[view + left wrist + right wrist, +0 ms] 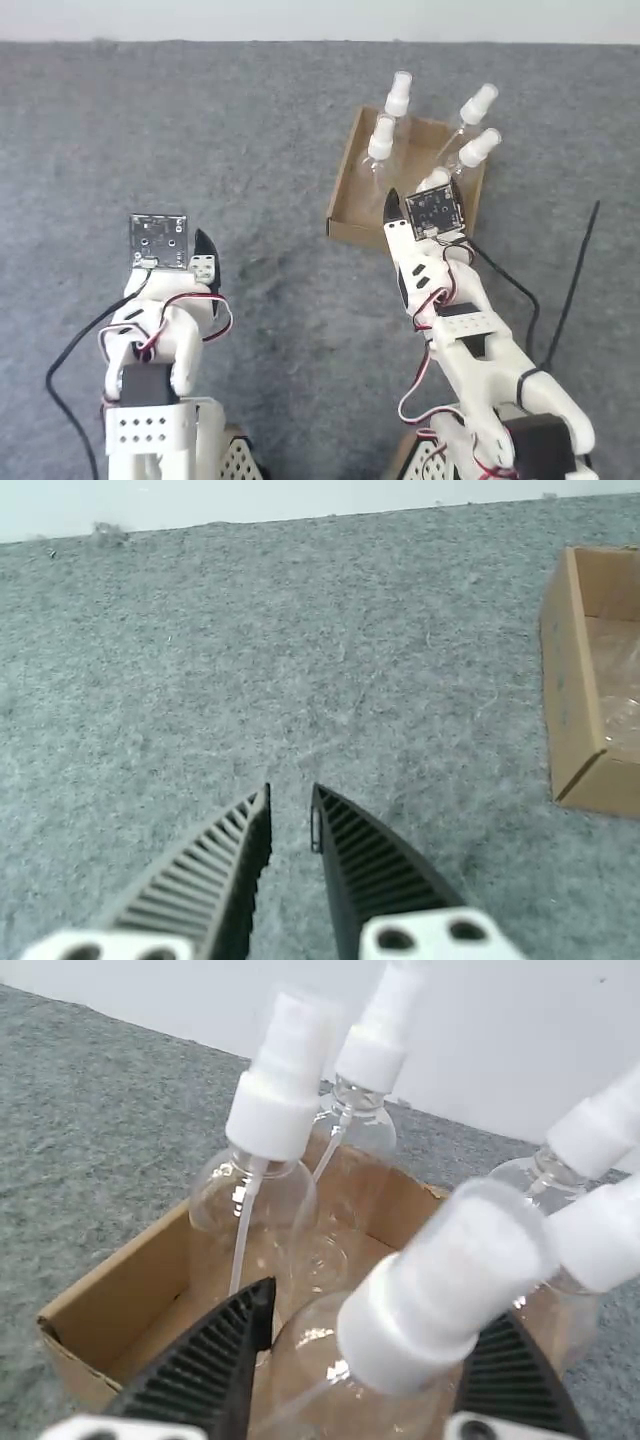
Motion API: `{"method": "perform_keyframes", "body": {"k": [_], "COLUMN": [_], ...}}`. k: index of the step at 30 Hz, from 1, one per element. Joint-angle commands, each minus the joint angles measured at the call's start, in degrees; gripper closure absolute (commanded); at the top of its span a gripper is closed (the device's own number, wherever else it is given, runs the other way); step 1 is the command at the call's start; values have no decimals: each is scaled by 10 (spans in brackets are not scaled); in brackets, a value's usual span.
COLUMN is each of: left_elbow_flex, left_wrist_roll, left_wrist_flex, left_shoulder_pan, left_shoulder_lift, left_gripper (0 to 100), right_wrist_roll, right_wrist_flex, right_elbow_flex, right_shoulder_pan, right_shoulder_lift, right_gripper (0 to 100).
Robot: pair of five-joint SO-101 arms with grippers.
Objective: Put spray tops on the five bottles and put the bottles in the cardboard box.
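Grey felt (250, 130) covers the table from the near edge to the white wall at the back. Two white arms stand side by side at the near edge. The left arm (160, 340) is folded back over bare felt, well apart from everything else. The right arm (470, 340) stretches forward to the cardboard box (342, 175).

The box is low and open-topped, and it sits on the felt toward the far right of the table. Four clear bottles (378, 170) stand upright inside it, two along the far side and two nearer the middle. Each of them carries a white spray top (398, 95), with a thin tube running down inside the clear body.

A fifth bottle (330, 1360), also capped with a white spray top (440, 1280), sits at the near side of the box, just in front of the others. The right gripper (380, 1305) has its jaws spread to the width of this bottle, one black ribbed jaw against each side of its body, holding it over the box floor.

The left gripper (290, 792) hangs above the felt with nothing between its jaws, which stand slightly apart with a narrow gap at the tips.
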Motion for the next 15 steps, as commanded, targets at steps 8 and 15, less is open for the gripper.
{"method": "perform_keyframes", "body": {"k": [8, 15], "left_elbow_flex": [-6, -6], "left_wrist_roll": [0, 0], "left_wrist_flex": [-18, -18], "left_shoulder_pan": [2, 2], "left_shoulder_lift": [-11, -11], "left_gripper": [942, 942], "right_wrist_roll": [32, 70], "right_wrist_flex": [-2, 109], "right_elbow_flex": [-18, -11], "right_shoulder_pan": [0, 0], "right_shoulder_lift": [-13, -130], "right_gripper": [764, 763]}}
